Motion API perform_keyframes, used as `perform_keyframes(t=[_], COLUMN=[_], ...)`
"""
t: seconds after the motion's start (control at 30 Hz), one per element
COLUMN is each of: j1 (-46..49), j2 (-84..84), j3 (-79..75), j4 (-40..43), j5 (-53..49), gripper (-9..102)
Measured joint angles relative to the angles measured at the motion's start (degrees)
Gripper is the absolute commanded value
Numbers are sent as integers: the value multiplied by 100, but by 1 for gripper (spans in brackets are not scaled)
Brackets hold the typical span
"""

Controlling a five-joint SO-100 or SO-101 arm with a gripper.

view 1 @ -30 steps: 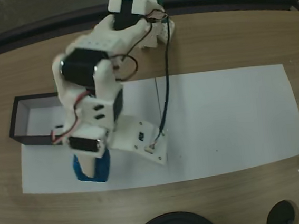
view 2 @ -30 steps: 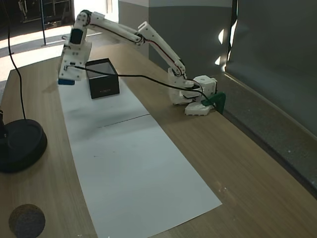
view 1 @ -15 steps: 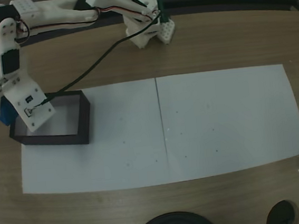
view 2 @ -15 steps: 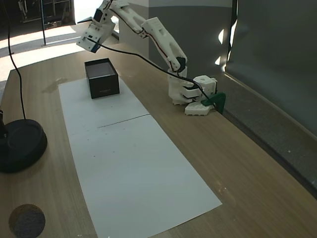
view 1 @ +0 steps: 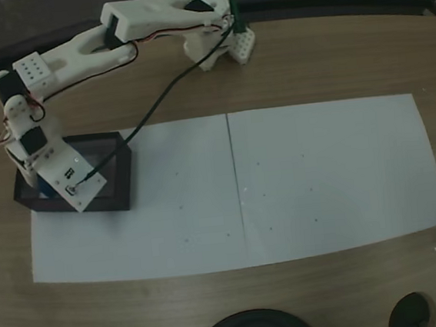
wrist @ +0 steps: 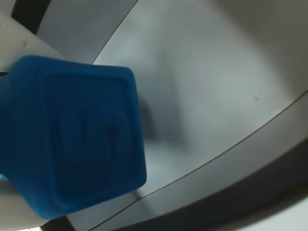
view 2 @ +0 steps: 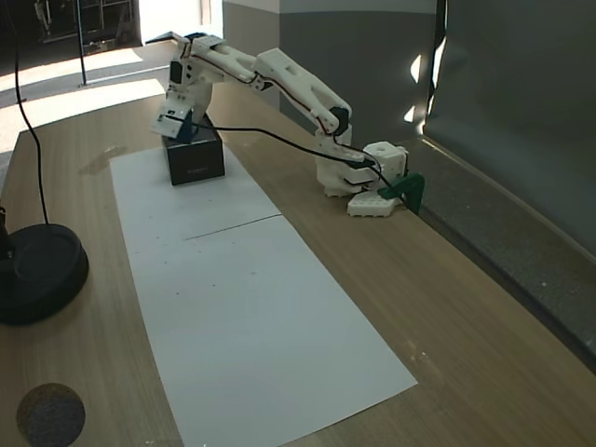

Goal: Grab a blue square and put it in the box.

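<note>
While the white 3D-printed arm reaches from its base at the table's far edge in a fixed view from above, its gripper hangs over the left half of the rectangular open-topped box with thin black walls and a white inside. A sliver of the small bright-blue block with rounded corners shows just under the wrist plate, inside the box outline. Box sits on the left end of a long white paper sheet on the brown wooden table. Black cable runs from the base to the wrist.

Wrist view: blue block sits large at left, close to the camera, with a raised square and an embossed mark on the face toward the lens. White gripper part touches it at upper left. Block is off the floor; its shadow falls on the box's white floor beside it. Black wall runs along the lower right. Fingertips are hidden, but the block is clamped in the gripper.

Side fixed view: gripper points down right at the box's open top, with blue visible at its tip above the rim. Round black base stands at the left, well apart from the box.
</note>
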Motion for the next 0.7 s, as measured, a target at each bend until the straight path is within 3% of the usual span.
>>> perform_keyframes(t=[0.13, 0.2, 0.3, 0.47, 0.7], j1=[9, 9, 9, -149, -1248], j2=[-70, -70, -70, 211, 2347], j3=[0, 0, -88, -976, -1775], j4=[0, 0, 0, 264, 308], j5=[220, 193, 176, 650, 1468], gripper=[32, 33, 26, -1, 0])
